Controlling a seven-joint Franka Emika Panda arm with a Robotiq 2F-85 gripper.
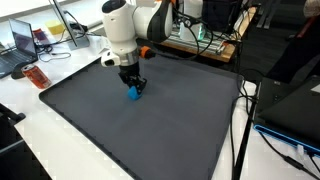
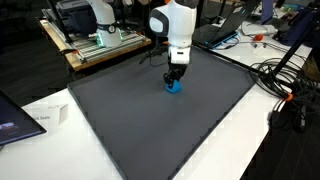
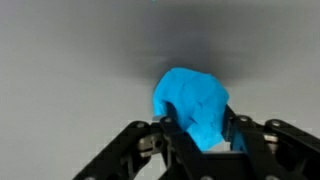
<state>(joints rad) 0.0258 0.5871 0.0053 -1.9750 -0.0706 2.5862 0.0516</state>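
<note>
A small, bright blue, crumpled-looking object (image 1: 133,95) (image 2: 174,87) lies on a dark grey mat (image 1: 150,135) (image 2: 170,135). The white arm reaches straight down over it, and the gripper (image 1: 132,88) (image 2: 174,80) straddles it at mat level. In the wrist view the blue object (image 3: 195,95) fills the gap between the two black fingers (image 3: 170,138), which are closing in on both of its sides. The gripper (image 3: 203,128) is closing on the object, which still rests on the mat. Its lower part is hidden behind the fingers.
The mat covers most of a white table (image 1: 60,150). A laptop (image 1: 22,45) and a red item (image 1: 37,76) sit beyond one corner. Cables (image 2: 285,85) and equipment racks (image 2: 95,35) line the far edges. A white card (image 2: 45,117) lies beside the mat.
</note>
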